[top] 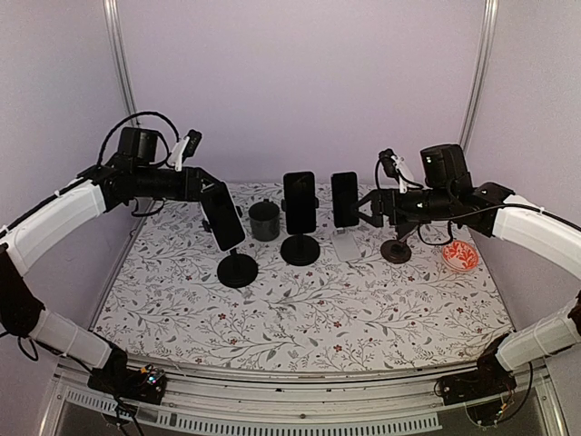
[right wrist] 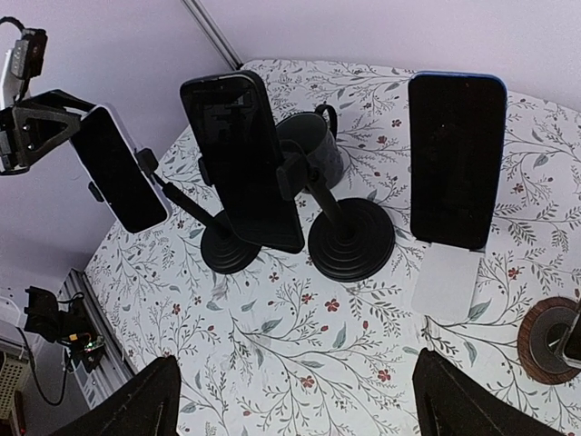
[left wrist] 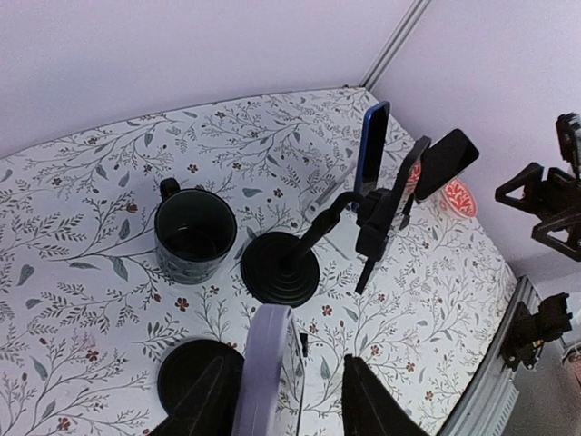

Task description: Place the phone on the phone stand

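A lavender-cased phone [top: 223, 216] leans at the head of the left black stand [top: 237, 270]. My left gripper [top: 211, 188] is at the phone's top edge. In the left wrist view the phone's lavender edge [left wrist: 263, 368] stands between the fingers [left wrist: 195, 404]. The left finger is against it and a gap shows to the right finger. In the right wrist view the phone [right wrist: 118, 171] sits at that stand's clamp, above the base [right wrist: 227, 250]. My right gripper [top: 372, 211] is open and empty, near the blue phone.
A second phone [top: 300, 202] is on the middle black stand [top: 300, 250]. A blue phone [top: 344, 199] leans on a white stand [top: 346, 245]. A dark mug [top: 264, 221] stands behind them. A brown round base [top: 396, 251] and a red bowl [top: 460, 256] are at right.
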